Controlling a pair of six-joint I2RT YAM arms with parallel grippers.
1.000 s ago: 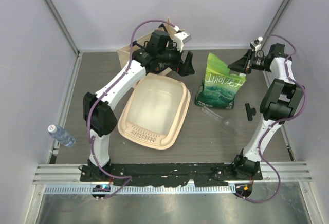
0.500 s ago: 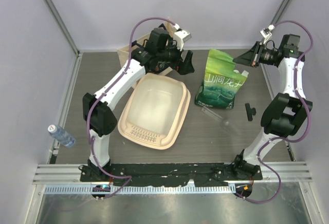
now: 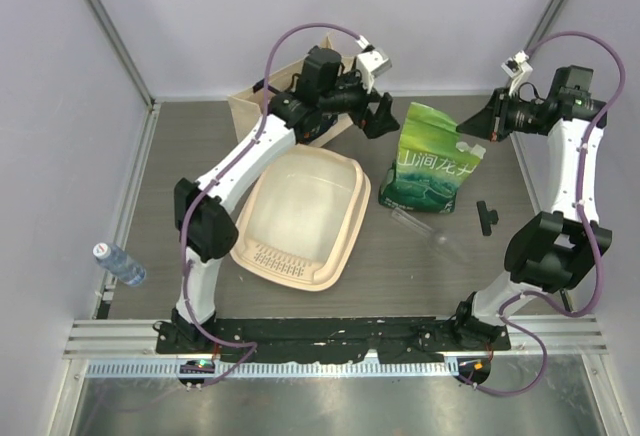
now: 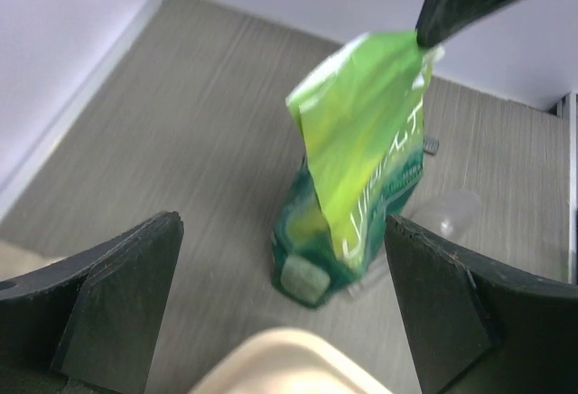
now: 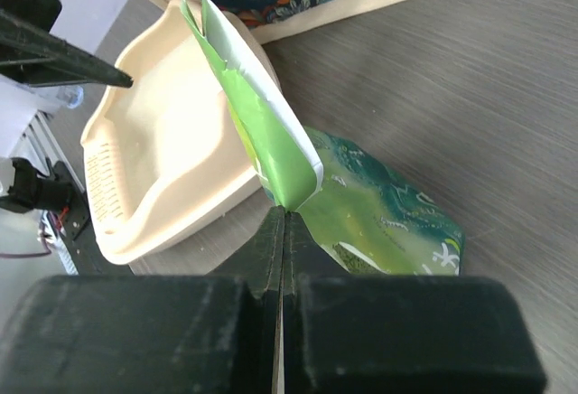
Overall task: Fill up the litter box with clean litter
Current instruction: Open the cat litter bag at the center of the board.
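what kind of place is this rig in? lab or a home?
Likely a lab test cell, not a home: blank panel walls on metal posts, two arms bolted to a rail at the table edge, and staged props, a litter box and bag.

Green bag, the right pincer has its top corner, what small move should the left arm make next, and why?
Probably ease the open left pincer toward the free top edge of the green bag and close on it. The right pincer pinches only one corner, and the litter box looks empty, so a second hold seems needed before pouring.
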